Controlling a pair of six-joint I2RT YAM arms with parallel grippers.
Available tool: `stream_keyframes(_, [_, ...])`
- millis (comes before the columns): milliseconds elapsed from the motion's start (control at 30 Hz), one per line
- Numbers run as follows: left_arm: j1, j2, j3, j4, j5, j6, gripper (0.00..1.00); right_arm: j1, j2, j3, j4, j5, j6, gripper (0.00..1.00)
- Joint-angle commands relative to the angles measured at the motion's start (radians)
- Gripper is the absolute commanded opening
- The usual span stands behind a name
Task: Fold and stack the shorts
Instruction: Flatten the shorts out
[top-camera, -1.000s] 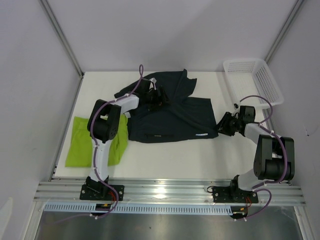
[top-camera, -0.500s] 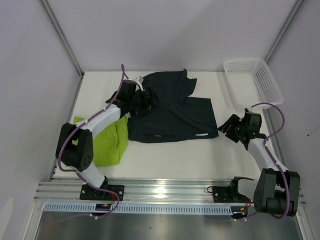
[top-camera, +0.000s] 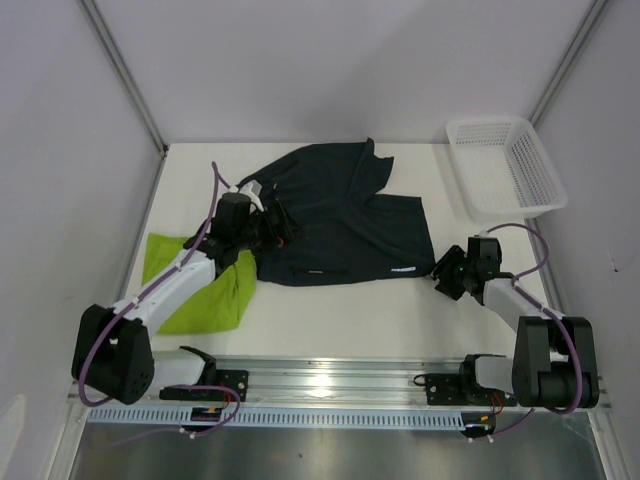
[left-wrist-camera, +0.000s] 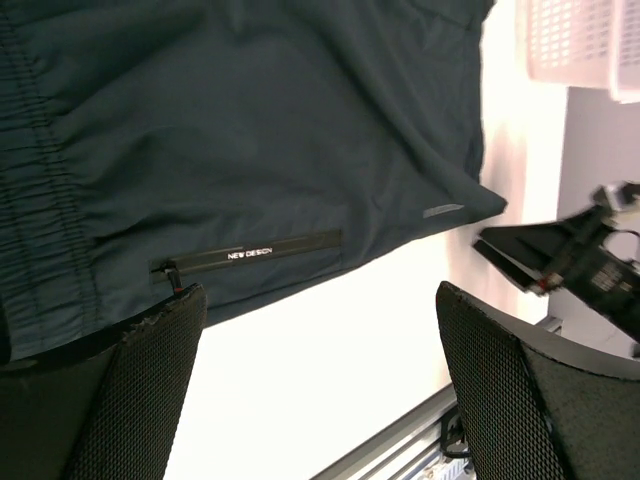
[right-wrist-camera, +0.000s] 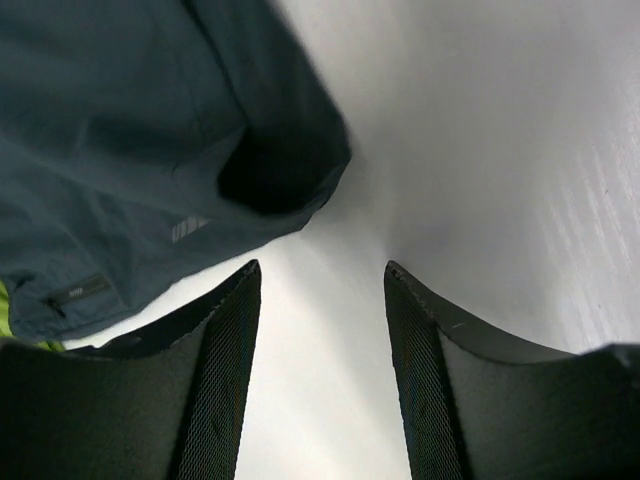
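The dark navy shorts (top-camera: 340, 215) lie spread on the white table, one leg flap folded over at the back. The lime green shorts (top-camera: 195, 290) lie at the near left, partly under my left arm. My left gripper (top-camera: 278, 228) hovers over the navy pair's left waistband edge, jaws wide open and empty. In the left wrist view the navy fabric (left-wrist-camera: 250, 130) fills the top, and bare table shows between the fingers (left-wrist-camera: 150, 380). My right gripper (top-camera: 444, 272) sits just right of the navy pair's near right corner (right-wrist-camera: 280, 170), open with only table between its fingers (right-wrist-camera: 225, 360).
A white mesh basket (top-camera: 505, 165) stands at the back right corner, also visible in the left wrist view as the basket (left-wrist-camera: 575, 40). The aluminium rail (top-camera: 330, 380) runs along the near edge. Grey walls close in the table on three sides.
My left arm has drawn back from the far waistband toward the near left, opening a little wider. My right gripper let go, swung out and returned beside the navy corner. The shorts lie unchanged.
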Motion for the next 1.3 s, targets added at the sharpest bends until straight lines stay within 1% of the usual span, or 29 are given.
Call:
stream_keyframes(0, [0.013, -0.093, -0.024, -0.004, -0.030, -0.008, 0.98, 0.005, 0.053, 0.013, 0.097, 0.067, 0.061, 0.55])
stream_keyframes(133, [0.016, -0.163, -0.053, -0.044, -0.007, -0.002, 0.98, 0.005, 0.125, 0.034, 0.141, 0.076, 0.096, 0.54])
stream_keyframes(167, [0.016, -0.208, -0.087, -0.039, -0.008, -0.009, 0.98, 0.005, 0.151, 0.052, 0.143, 0.079, 0.101, 0.54])
stream_keyframes(267, [0.019, -0.268, -0.130, -0.042, -0.021, -0.019, 0.99, 0.005, 0.188, 0.083, 0.132, 0.096, 0.113, 0.54])
stream_keyframes(367, [0.021, -0.279, -0.145, -0.051, -0.022, -0.020, 0.99, 0.005, 0.219, 0.129, 0.076, 0.145, 0.142, 0.53])
stream_keyframes(400, [0.022, -0.280, -0.154, -0.053, -0.027, -0.023, 0.99, 0.007, 0.243, 0.160, 0.047, 0.194, 0.162, 0.48])
stream_keyframes(433, [0.024, -0.280, -0.168, -0.052, -0.028, -0.026, 0.99, 0.008, 0.259, 0.174, 0.022, 0.196, 0.173, 0.48])
stream_keyframes(600, [0.036, -0.289, -0.271, 0.042, -0.004, -0.086, 0.99, 0.010, 0.331, 0.227, -0.021, 0.222, 0.185, 0.46])
stream_keyframes(700, [0.038, -0.282, -0.299, 0.076, 0.004, -0.105, 0.99, 0.037, 0.354, 0.247, -0.042, 0.227, 0.179, 0.41])
stream_keyframes(733, [0.038, -0.276, -0.308, 0.086, 0.002, -0.109, 0.99, 0.040, 0.356, 0.254, -0.046, 0.224, 0.173, 0.36])
stream_keyframes(767, [0.038, -0.271, -0.315, 0.088, 0.001, -0.112, 0.99, 0.040, 0.354, 0.254, -0.046, 0.222, 0.169, 0.28])
stream_keyframes(833, [0.038, -0.263, -0.325, 0.096, 0.001, -0.118, 0.99, 0.040, 0.343, 0.243, -0.046, 0.213, 0.167, 0.29])
stream_keyframes(867, [0.039, -0.260, -0.326, 0.094, 0.001, -0.118, 0.99, 0.040, 0.337, 0.238, -0.044, 0.208, 0.164, 0.34])
stream_keyframes(933, [0.041, -0.260, -0.323, 0.093, -0.002, -0.117, 0.99, 0.040, 0.322, 0.229, -0.049, 0.205, 0.156, 0.41])
stream_keyframes(967, [0.041, -0.260, -0.320, 0.090, -0.004, -0.117, 0.99, 0.040, 0.313, 0.218, -0.049, 0.205, 0.153, 0.47])
stream_keyframes(1067, [0.042, -0.269, -0.312, 0.080, -0.010, -0.109, 0.99, 0.039, 0.267, 0.197, -0.065, 0.233, 0.150, 0.51])
stream_keyframes(1100, [0.044, -0.269, -0.311, 0.077, -0.013, -0.106, 0.99, 0.034, 0.255, 0.191, -0.076, 0.268, 0.149, 0.52])
stream_keyframes(1267, [0.051, -0.282, -0.308, 0.038, -0.024, -0.086, 0.99, -0.010, 0.189, 0.178, -0.116, 0.260, 0.113, 0.52])
